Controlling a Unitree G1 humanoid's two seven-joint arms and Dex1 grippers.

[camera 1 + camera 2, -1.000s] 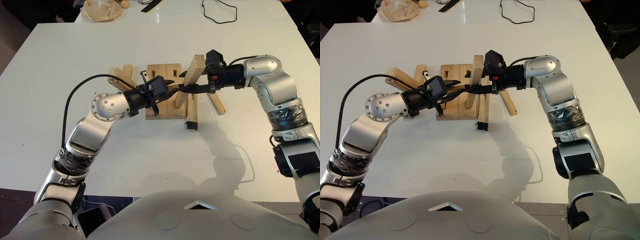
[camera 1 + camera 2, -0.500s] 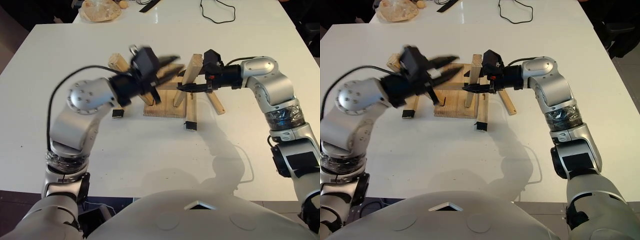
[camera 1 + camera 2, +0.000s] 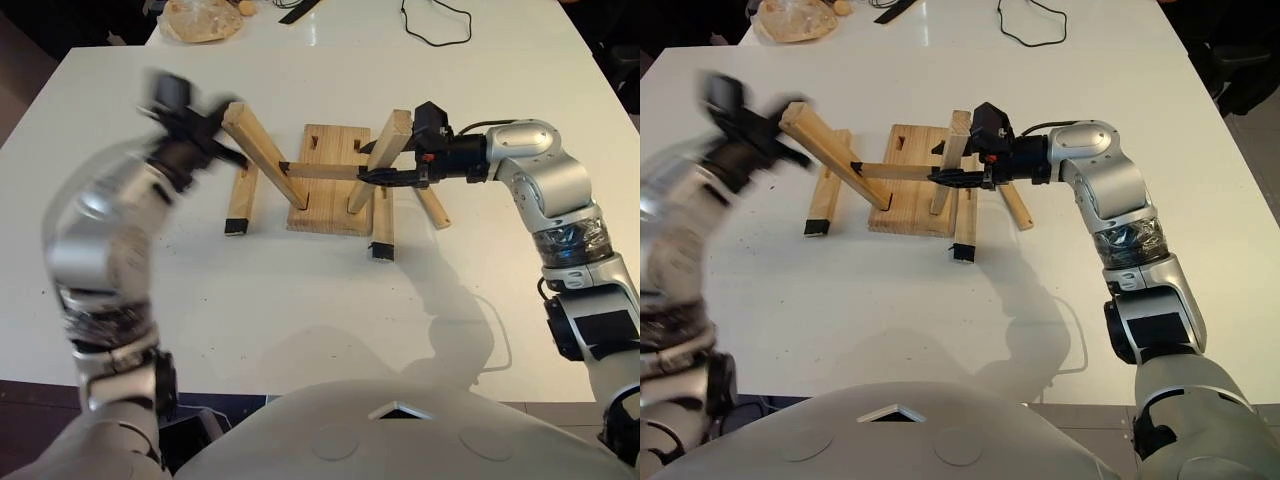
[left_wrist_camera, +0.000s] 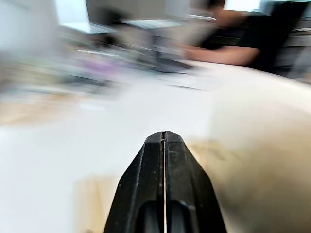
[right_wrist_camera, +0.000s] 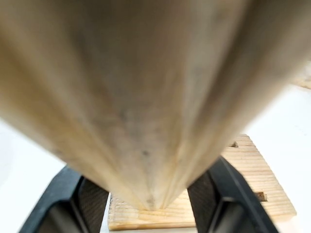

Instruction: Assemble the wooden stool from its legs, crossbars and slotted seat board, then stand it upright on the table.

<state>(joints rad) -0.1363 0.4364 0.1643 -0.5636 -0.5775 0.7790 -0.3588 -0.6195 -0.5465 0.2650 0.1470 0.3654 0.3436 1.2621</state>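
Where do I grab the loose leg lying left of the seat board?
Grip the leg at its near half, from above, jaws across its narrow width: it lies flat, pointing away from the robot, and the tilted leg crosses over its far end.

**Q:** Which surface carries the scene?

**A:** A white rectangular tabletop point(image 3: 300, 320), smooth and brightly lit.

**Q:** What lies beyond its far edge?

**A:** A second white table point(image 3: 350, 25) stands edge to edge with it. A thin black cable point(image 3: 434, 40) loops there, and a clear crumpled plastic bag point(image 3: 203, 20) with tan contents lies towards its left end. Dark floor point(image 3: 25, 60) shows past both far corners. The room seen from the left wrist is blurred into pale surfaces and bright panels.
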